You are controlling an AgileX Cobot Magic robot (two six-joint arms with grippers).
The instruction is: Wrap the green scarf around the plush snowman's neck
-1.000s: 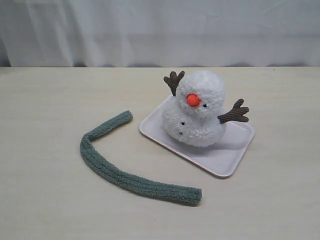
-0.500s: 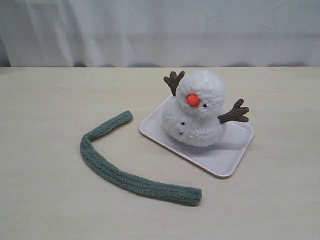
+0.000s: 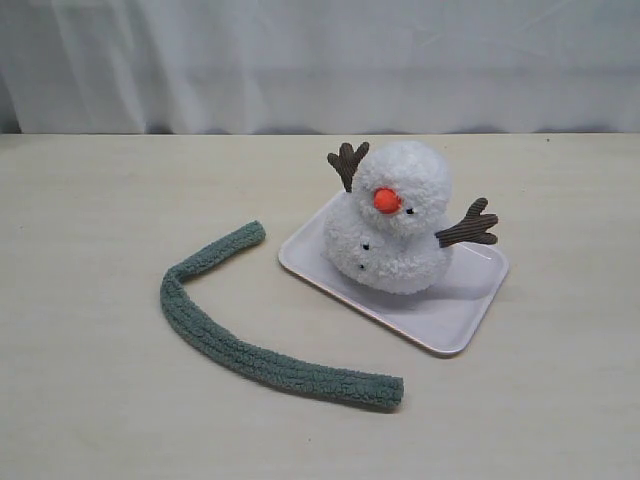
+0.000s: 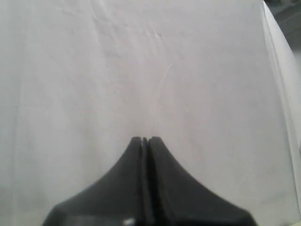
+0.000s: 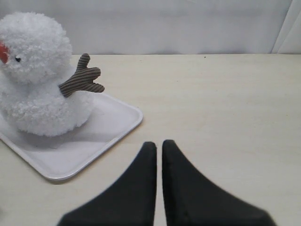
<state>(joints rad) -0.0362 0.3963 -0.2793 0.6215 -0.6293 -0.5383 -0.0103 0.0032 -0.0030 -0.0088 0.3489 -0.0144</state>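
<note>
The plush snowman [image 3: 392, 218] sits upright on a pale tray [image 3: 455, 310], white and fluffy with an orange nose and brown twig arms. Its neck [image 3: 400, 222] is bare. The green scarf [image 3: 235, 345] lies loose on the table left of the tray, bent into a wide hook shape. No gripper shows in the exterior view. My right gripper [image 5: 159, 144] is shut and empty, hovering over the table beside the tray [image 5: 61, 162] with the snowman [image 5: 37, 75] off to one side. My left gripper [image 4: 146, 139] is shut and empty before plain white cloth.
A white curtain [image 3: 320, 60] hangs behind the table's far edge. The light wooden tabletop [image 3: 90, 200] spreads around the scarf and the tray.
</note>
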